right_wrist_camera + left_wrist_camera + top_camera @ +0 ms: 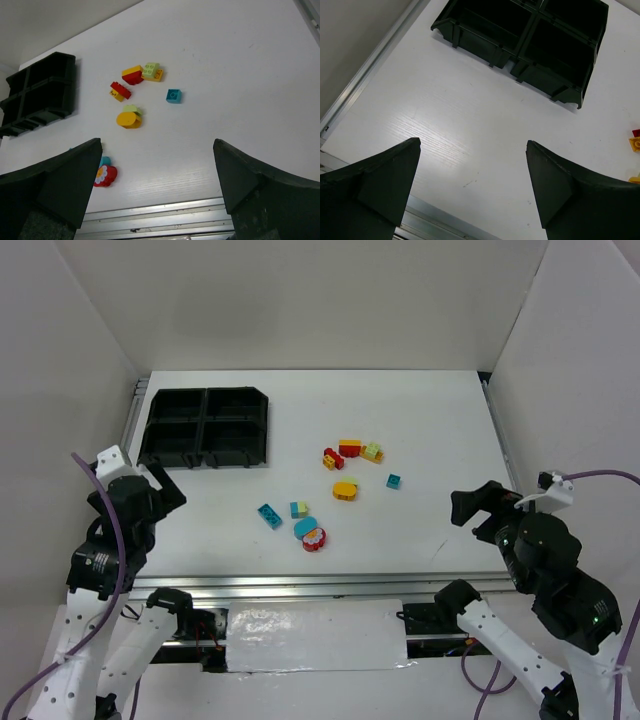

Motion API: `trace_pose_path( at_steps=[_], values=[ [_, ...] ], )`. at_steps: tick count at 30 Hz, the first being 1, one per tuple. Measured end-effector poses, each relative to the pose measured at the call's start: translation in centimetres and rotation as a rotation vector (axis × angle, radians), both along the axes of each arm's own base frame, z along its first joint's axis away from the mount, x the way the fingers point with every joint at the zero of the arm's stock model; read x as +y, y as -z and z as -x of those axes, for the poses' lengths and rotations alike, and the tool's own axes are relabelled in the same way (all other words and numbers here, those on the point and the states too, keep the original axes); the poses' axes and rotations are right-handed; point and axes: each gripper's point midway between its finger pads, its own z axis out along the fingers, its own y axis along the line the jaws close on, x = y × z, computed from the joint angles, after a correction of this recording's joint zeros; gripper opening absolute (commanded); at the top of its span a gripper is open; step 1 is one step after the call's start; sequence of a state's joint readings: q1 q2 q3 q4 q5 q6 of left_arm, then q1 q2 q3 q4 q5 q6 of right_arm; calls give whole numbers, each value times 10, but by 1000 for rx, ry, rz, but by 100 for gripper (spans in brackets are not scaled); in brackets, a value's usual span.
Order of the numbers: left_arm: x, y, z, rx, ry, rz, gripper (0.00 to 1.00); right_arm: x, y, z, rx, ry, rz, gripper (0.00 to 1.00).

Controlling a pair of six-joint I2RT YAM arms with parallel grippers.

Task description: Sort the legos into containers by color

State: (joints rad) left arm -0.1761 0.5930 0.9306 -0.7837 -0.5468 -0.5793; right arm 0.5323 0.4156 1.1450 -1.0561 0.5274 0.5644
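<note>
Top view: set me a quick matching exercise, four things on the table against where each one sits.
Things:
1 black tray
2 small teal brick
3 red flower brick
4 yellow rounded brick

Places:
A the brick closest to the near edge
B the rightmost brick
C far-left part of the table
D middle of the scatter

Pairs: 1-C; 2-B; 3-A; 4-D
</note>
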Motion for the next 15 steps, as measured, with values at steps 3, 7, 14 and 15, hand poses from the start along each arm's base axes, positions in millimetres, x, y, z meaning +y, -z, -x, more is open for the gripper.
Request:
trace_pose_path(
  at_steps=[3, 7, 14, 15],
  values=[
    [0, 1, 0, 3, 1, 0, 99, 2, 1, -1, 6, -2, -10, 99],
    [0, 3, -1, 11, 1, -1, 99, 10, 8, -5, 24, -21, -28, 100],
    [-1, 4, -2, 19, 3, -2, 99, 49, 55, -35, 198, -84, -31, 99],
    [-1, 4, -3, 20, 3, -3, 99, 58, 67, -44, 239, -95, -29, 99]
  ],
)
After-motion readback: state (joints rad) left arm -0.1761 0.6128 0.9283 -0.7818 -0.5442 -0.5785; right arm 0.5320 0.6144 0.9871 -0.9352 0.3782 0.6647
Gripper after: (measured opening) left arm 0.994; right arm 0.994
